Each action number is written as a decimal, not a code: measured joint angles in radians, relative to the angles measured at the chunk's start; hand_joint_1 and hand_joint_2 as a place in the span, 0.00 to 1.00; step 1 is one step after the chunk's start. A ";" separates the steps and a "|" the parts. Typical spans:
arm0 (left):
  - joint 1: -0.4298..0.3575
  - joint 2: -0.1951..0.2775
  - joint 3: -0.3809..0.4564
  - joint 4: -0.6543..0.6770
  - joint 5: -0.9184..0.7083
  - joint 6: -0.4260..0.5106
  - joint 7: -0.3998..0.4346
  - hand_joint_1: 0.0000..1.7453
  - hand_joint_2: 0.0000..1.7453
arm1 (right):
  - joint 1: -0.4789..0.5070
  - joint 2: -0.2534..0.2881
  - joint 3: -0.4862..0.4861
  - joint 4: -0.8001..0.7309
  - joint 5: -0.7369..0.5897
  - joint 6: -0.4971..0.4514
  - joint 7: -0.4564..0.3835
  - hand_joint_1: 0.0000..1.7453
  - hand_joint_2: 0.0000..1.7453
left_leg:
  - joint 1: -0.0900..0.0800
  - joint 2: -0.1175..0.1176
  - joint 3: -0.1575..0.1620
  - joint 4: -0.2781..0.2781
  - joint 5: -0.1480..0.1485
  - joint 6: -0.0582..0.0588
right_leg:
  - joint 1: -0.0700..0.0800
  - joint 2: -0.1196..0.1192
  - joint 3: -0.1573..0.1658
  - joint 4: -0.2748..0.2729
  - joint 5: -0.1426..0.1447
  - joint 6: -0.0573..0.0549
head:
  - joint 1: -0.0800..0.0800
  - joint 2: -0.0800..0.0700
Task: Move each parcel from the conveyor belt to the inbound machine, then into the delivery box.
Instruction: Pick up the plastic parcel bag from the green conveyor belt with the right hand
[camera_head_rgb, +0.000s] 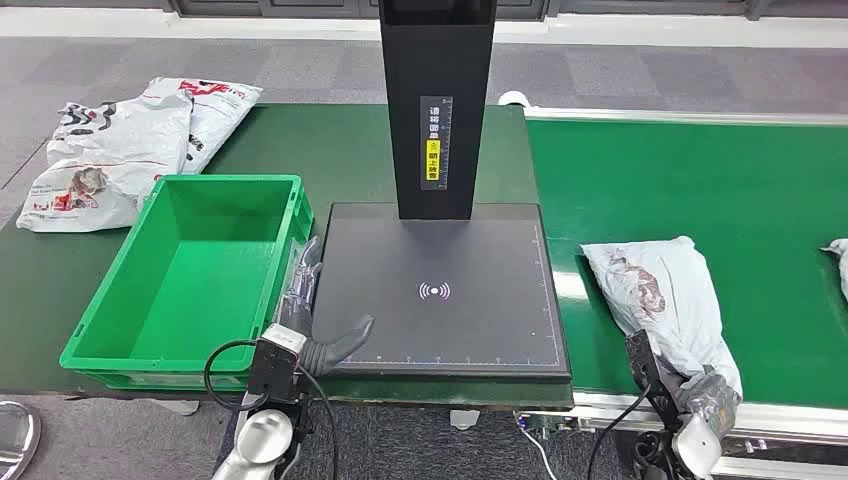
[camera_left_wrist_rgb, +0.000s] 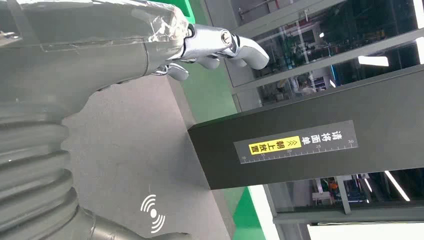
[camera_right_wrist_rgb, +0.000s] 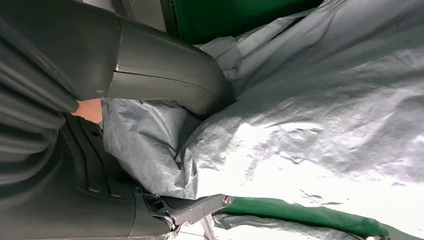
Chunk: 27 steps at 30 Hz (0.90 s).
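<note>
On the green conveyor belt (camera_head_rgb: 700, 180), a crumpled white plastic mailer parcel (camera_head_rgb: 665, 295) lies at the near edge, just right of the flat black scanning platform of the inbound machine (camera_head_rgb: 445, 295); the right hand (camera_head_rgb: 705, 395) grips its near end, and the right wrist view shows the thick grey thumb (camera_right_wrist_rgb: 170, 80) pressed into the plastic with darker fingers (camera_right_wrist_rgb: 200, 207) curled under the fold. The left hand (camera_head_rgb: 315, 325) rests at the platform's left front corner, beside the green plastic delivery box (camera_head_rgb: 200, 270), its fingers (camera_left_wrist_rgb: 225, 45) spread and holding nothing. More white printed parcels (camera_head_rgb: 130, 145) lie piled on the green surface (camera_head_rgb: 330, 150) beyond the box.
</note>
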 joint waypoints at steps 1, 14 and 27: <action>0.000 0.000 0.000 0.000 0.000 0.000 0.000 0.00 1.00 | 0.000 0.000 0.000 0.000 0.000 0.000 0.000 1.00 1.00 | 0.000 0.000 0.000 0.000 0.000 0.000 | 0.000 0.000 0.000 0.000 0.000 0.000 | 0.000 0.000; 0.000 0.000 0.000 0.000 0.000 0.000 0.000 0.00 1.00 | 0.000 0.000 0.000 0.004 0.000 0.000 0.000 1.00 1.00 | 0.000 0.000 0.000 0.000 0.000 0.000 | 0.000 0.000 0.000 0.000 0.000 0.000 | 0.000 0.000; 0.001 0.000 0.000 -0.003 0.000 0.000 0.000 0.00 1.00 | 0.000 0.000 0.000 0.005 0.000 0.000 0.000 1.00 1.00 | 0.000 0.000 0.000 0.000 0.000 0.000 | 0.000 0.000 0.000 0.000 0.000 0.000 | 0.000 0.000</action>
